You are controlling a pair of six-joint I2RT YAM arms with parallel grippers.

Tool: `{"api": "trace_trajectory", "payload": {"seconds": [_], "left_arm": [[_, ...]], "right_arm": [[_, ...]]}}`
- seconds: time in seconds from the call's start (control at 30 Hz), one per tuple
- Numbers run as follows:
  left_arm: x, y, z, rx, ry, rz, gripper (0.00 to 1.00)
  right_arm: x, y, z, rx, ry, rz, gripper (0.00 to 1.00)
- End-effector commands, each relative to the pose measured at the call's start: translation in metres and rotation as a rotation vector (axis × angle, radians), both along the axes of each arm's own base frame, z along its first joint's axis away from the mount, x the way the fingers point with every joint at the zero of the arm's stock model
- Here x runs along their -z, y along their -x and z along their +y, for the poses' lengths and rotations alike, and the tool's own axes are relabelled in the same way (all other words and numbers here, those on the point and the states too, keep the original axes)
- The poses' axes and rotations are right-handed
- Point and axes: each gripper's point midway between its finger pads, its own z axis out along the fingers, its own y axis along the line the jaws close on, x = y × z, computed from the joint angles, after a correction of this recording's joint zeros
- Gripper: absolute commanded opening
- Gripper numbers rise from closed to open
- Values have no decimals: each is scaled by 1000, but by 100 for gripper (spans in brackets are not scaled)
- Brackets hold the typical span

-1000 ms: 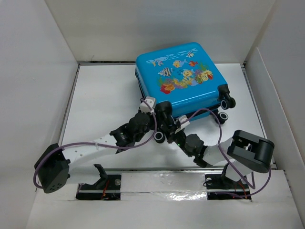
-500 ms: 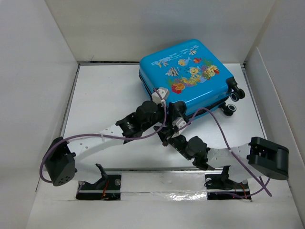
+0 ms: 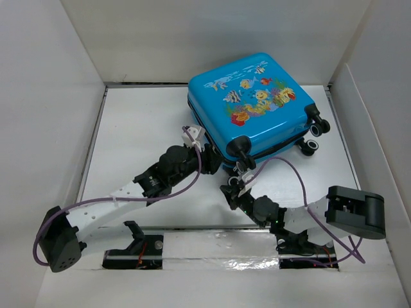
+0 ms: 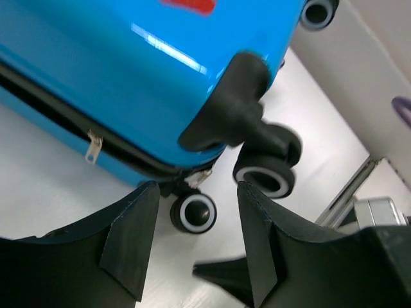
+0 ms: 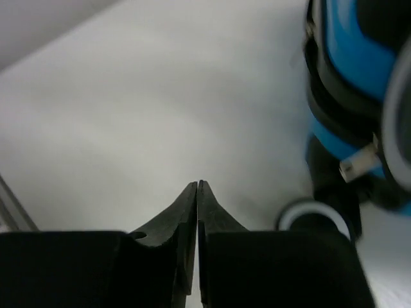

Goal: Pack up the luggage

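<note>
The luggage [image 3: 253, 102] is a bright blue suitcase with a fish print. It lies closed, print side up, at the back middle of the table, with its black-and-white wheels [image 3: 309, 147] toward the front and right. My left gripper [image 3: 207, 151] stands open just off the near left corner, holding nothing. In the left wrist view, the blue shell [image 4: 115, 70], a zip pull [image 4: 94, 147] and a wheel [image 4: 196, 213] show beyond the left gripper [image 4: 197, 189]. My right gripper [image 3: 231, 187] is shut and empty, low in front of the near corner wheel [image 3: 241, 146]. The right gripper [image 5: 198, 185] is over bare table with the luggage [image 5: 356, 51] to its right.
White walls [image 3: 45, 96] box in the table on the left, back and right. A metal rail [image 3: 212, 228] runs along the near edge between the arm bases. Purple cables [image 3: 289, 168] loop off both arms near the suitcase's front.
The luggage slid back and to the right a second ago, then stayed put. Both grippers have since pulled back from its near corner toward the front.
</note>
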Motion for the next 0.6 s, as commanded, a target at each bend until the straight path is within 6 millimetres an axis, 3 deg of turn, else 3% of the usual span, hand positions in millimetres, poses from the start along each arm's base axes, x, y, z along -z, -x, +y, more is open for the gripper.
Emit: {"api": "trace_trajectory", "payload": {"seconds": [0.0,0.03,0.13,0.27,0.57], "left_arm": [[10,3,-2,14,25,15,48],[12,4,-2,17,33,10,47],[11,7,-5,44,52,-7,46],[14,13,-12,95,63,-16,45],[23,7,-19,107,49,-38,45]], "right_arm": [[-2,-13,-27,158,-117,34,14],[1,-16,-31,183,-107,36,25],[5,-27,-48,300,-82,32,40],[-6,-39,-68,434,-63,-36,48],[-12,-56,-86,569,-23,-83,57]]}}
